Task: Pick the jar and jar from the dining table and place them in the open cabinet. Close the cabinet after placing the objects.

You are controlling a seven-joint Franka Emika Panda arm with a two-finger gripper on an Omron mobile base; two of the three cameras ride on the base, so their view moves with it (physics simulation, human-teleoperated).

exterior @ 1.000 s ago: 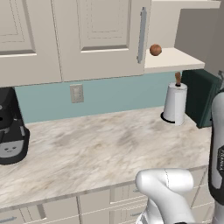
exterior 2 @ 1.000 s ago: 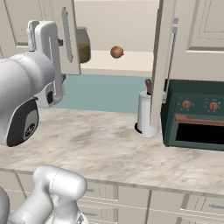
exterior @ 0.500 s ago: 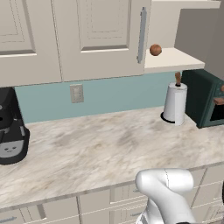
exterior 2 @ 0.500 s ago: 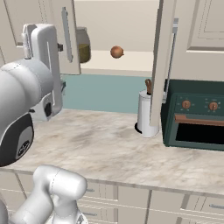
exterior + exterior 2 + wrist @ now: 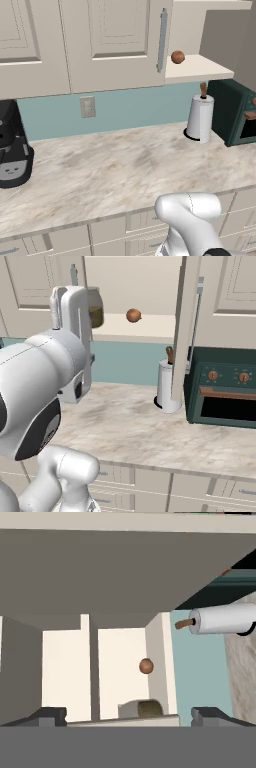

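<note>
hand view: gripper (image 5: pixel 128 714) jaws spread wide, nothing between them. small jar (image 5: pixel 148 708) with olive-green contents stands on cabinet shelf (image 5: pixel 150 332) near its bottom edge; orange-brown ball (image 5: pixel 133 315) mid-shelf.

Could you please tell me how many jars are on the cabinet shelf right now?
1. A jar with olive-green contents stands on the cream shelf, left of the orange-brown ball. The robot's arm covers the shelf's left end, so another could be hidden.

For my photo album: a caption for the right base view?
Robot arm before an open cabinet holding a jar and small ball.
</note>
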